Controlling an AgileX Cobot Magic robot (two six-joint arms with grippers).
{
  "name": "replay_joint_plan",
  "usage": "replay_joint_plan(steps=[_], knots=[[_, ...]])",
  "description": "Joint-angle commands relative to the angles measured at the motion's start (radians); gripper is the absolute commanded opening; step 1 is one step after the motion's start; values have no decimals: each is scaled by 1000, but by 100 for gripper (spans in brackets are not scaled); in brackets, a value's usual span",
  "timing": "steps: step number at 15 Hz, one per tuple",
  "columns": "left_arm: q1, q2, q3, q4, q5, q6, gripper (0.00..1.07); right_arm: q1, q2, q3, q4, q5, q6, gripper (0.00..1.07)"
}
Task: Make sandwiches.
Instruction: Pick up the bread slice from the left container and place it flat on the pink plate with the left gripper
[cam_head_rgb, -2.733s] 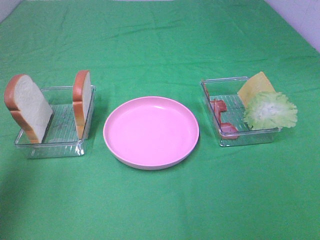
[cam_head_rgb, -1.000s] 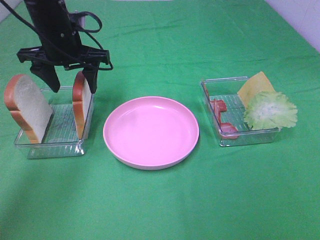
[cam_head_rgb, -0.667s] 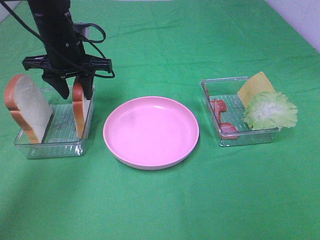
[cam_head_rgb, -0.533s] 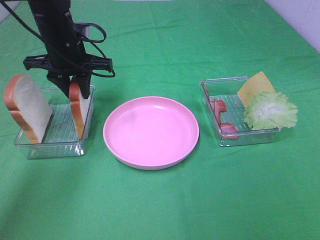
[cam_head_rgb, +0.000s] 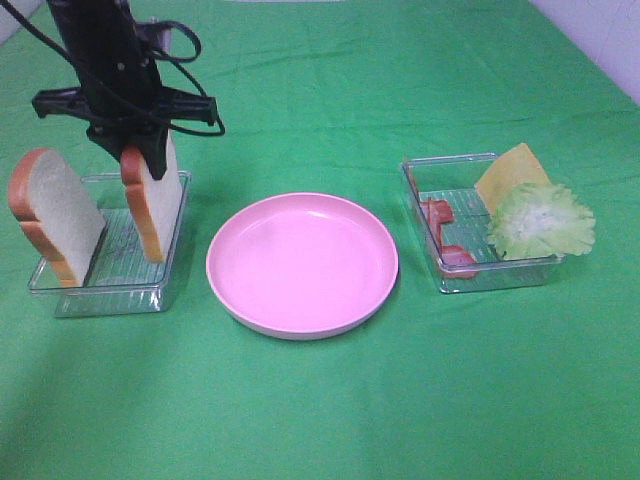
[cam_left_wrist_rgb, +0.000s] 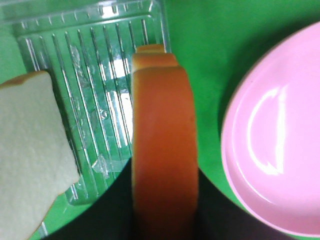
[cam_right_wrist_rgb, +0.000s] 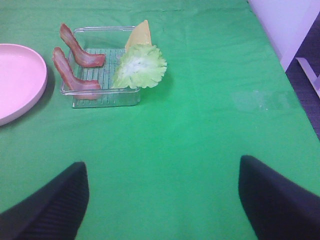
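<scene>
My left gripper (cam_head_rgb: 140, 160) is shut on a white, brown-crusted bread slice (cam_head_rgb: 152, 205) and holds it upright, lifted partly out of the clear left tray (cam_head_rgb: 100, 290). In the left wrist view the slice's crust (cam_left_wrist_rgb: 162, 150) runs between the jaws. A second bread slice (cam_head_rgb: 55, 215) leans at the tray's left end and also shows in the left wrist view (cam_left_wrist_rgb: 30, 150). The clear right tray (cam_head_rgb: 480, 275) holds frilly green lettuce (cam_head_rgb: 540, 220), a yellow cheese square (cam_head_rgb: 510, 170) and red-pink bacon strips (cam_head_rgb: 445, 235). My right gripper (cam_right_wrist_rgb: 160, 200) is open, well back from that tray.
A round pink plate (cam_head_rgb: 302, 263) sits on the green cloth between the two trays, its rim close to the held slice in the left wrist view (cam_left_wrist_rgb: 270, 140). A white wall edge (cam_head_rgb: 600, 40) borders the far right.
My left arm came in over the left tray, dropped its open jaws around the right bread slice, shut on it and has lifted it up a little.
</scene>
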Motion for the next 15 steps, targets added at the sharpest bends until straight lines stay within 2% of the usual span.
replay_joint_plan(steps=[1, 3, 5, 6, 7, 11, 12, 15], knots=[[-3, -128, -5, -72, 18, 73, 0, -6, -14, 1, -8, -7, 3, 78], [5, -166, -5, -247, -24, 185, 0, -6, -14, 1, -8, -7, 3, 78], [16, -141, -4, -446, -53, 310, 0, -6, -14, 1, -8, -7, 3, 78], [16, -106, -4, -517, -71, 353, 0, -6, -14, 1, -8, -7, 3, 78], [16, -91, -4, -546, -78, 368, 0, -6, -14, 1, -8, -7, 3, 78], [16, 96, -4, -834, -103, 473, 0, -6, -14, 1, -8, -7, 3, 78], [16, 126, -4, -860, -111, 490, 0, -6, -14, 1, -8, -7, 3, 78], [16, 191, -4, -860, -119, 487, 0, -6, -14, 1, -8, -7, 3, 78]])
